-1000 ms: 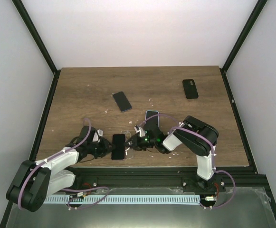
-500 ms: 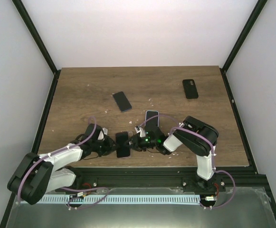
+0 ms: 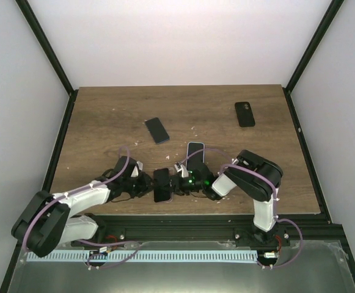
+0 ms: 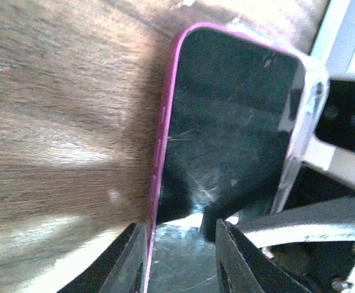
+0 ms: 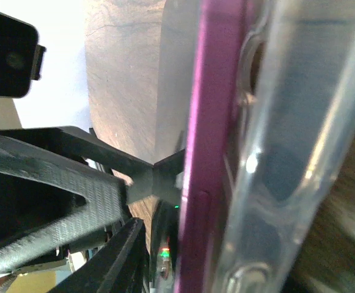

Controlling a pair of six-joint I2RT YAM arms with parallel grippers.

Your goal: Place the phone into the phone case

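Note:
The phone (image 3: 162, 185), dark-screened with a magenta rim, lies near the table's front edge between my two grippers. In the left wrist view the phone (image 4: 226, 122) has the clear phone case (image 4: 294, 116) along its far long side. My left gripper (image 3: 148, 184) (image 4: 180, 229) stands with its fingers apart at the phone's magenta edge, and screen shows between them. The right wrist view shows the phone (image 5: 208, 152) edge-on with the phone case (image 5: 287, 152) against it. My right gripper (image 3: 178, 182) shows one finger (image 5: 125, 250), a small gap away from the phone. Its other finger is hidden.
A dark phone (image 3: 157, 130) lies mid-table and another (image 3: 245, 114) at the back right. A teal-rimmed one (image 3: 195, 151) sits just behind my right gripper. The black frame rail (image 3: 165, 213) runs close in front of both grippers.
My left gripper has moved right along with the phone, bringing it up against my right gripper. The right arm has barely shifted.

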